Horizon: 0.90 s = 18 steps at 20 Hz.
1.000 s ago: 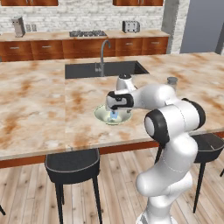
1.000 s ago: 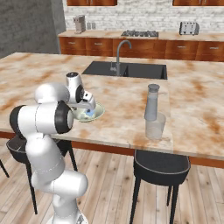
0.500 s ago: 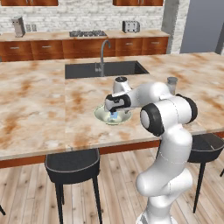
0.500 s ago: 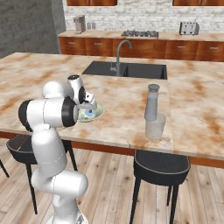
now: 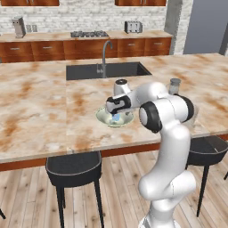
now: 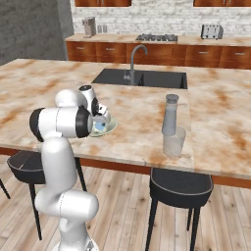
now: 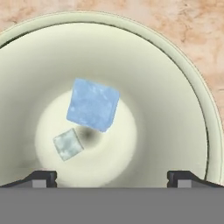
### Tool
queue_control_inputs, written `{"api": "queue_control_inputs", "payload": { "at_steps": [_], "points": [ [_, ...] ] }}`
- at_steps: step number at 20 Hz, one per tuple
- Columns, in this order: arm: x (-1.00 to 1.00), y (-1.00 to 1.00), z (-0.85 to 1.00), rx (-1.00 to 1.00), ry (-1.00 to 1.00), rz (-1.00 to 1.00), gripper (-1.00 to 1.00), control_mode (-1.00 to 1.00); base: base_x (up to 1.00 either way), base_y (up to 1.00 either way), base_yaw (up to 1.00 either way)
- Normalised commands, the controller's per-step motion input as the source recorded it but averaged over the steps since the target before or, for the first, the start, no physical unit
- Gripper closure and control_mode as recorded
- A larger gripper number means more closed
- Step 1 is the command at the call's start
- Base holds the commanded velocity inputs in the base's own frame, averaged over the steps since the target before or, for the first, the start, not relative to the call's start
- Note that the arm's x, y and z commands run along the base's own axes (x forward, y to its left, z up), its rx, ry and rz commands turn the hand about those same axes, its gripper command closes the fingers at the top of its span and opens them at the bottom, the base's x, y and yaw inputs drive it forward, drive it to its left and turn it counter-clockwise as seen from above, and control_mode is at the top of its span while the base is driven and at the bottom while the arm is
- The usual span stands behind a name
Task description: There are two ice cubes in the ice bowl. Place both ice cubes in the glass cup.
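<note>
My claw (image 7: 112, 177) hangs right over the wide, pale greenish-white round bowl (image 7: 192, 87) on the marble counter (image 5: 40, 111). My two dark fingertips (image 7: 43, 177) are spread wide apart, and nothing is between them.

Down in the bowl I see two little see-through ice cubes. The bigger-looking pale-blue cube (image 7: 92, 104) is tipped up a bit, near the middle. The smaller, paler cube (image 7: 68, 145) lies flat on the bottom, just beside it. They are very close, maybe touching at a corner.

The clear, short glass cup (image 6: 174, 141) waits far along the counter, next to the tall grey-topped shaker (image 6: 169, 115).

I think my job now is to grab one cube. To do it well, I should pick just one, I think the blue one, since it sits highest. I should line up so one finger goes on each flat side, come straight down slowly, and squeeze softly. Ice is slippery. If I pinch a corner, it may pop away.
</note>
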Motion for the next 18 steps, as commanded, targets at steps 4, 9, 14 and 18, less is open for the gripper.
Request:
{"api": "queue_control_inputs", "payload": {
  "at_steps": [4, 9, 14, 18],
  "points": [
    [0.29, 0.01, -0.17, 0.0, 0.0, -0.03, -1.0, -1.0, 0.0, 0.0, 0.0],
    [0.22, 0.04, -0.27, 0.0, 0.0, -0.03, -1.0, -1.0, 0.0, 0.0, 0.0],
    [0.23, 0.02, -0.15, 0.0, 0.0, -0.02, -1.0, -1.0, 0.0, 0.0, 0.0],
    [0.33, 0.0, -0.08, 0.0, 0.0, -0.02, -1.0, -1.0, 0.0, 0.0, 0.0]
  ]
}}
